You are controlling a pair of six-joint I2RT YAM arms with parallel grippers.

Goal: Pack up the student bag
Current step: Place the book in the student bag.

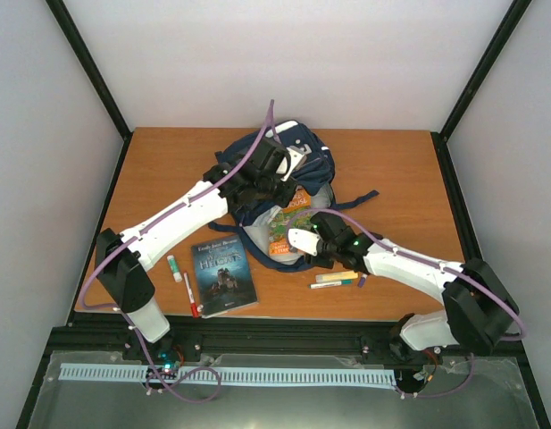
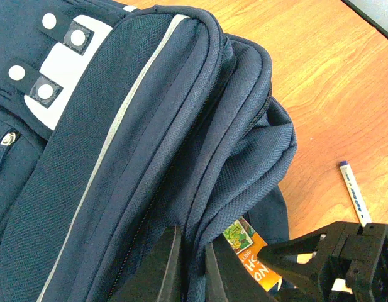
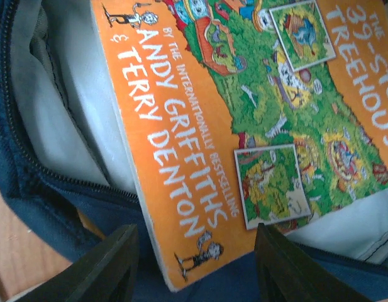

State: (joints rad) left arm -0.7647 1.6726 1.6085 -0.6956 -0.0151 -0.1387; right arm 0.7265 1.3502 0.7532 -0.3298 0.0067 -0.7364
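Observation:
The student bag (image 1: pixel 308 148), navy with white patches, lies at the table's middle back with its mouth open toward me. My left gripper (image 1: pixel 277 195) is shut on a fold of the bag's upper opening edge (image 2: pixel 200 207) and holds it up; its fingertips (image 2: pixel 167 264) pinch the fabric. An orange picture-cover book (image 3: pixel 244 107) lies in the grey-lined mouth, partly inside; it also shows in the top view (image 1: pixel 282 237). My right gripper (image 3: pixel 194 270) is open, its fingers on either side of the book's near corner without touching it.
A dark-covered book (image 1: pixel 223 277) lies on the table left of the bag. A glue stick (image 1: pixel 174 267) and a red pen (image 1: pixel 190 294) lie near the left arm. Several markers (image 1: pixel 338 279) lie by the right arm. A white pen (image 2: pixel 354 192) lies beside the bag.

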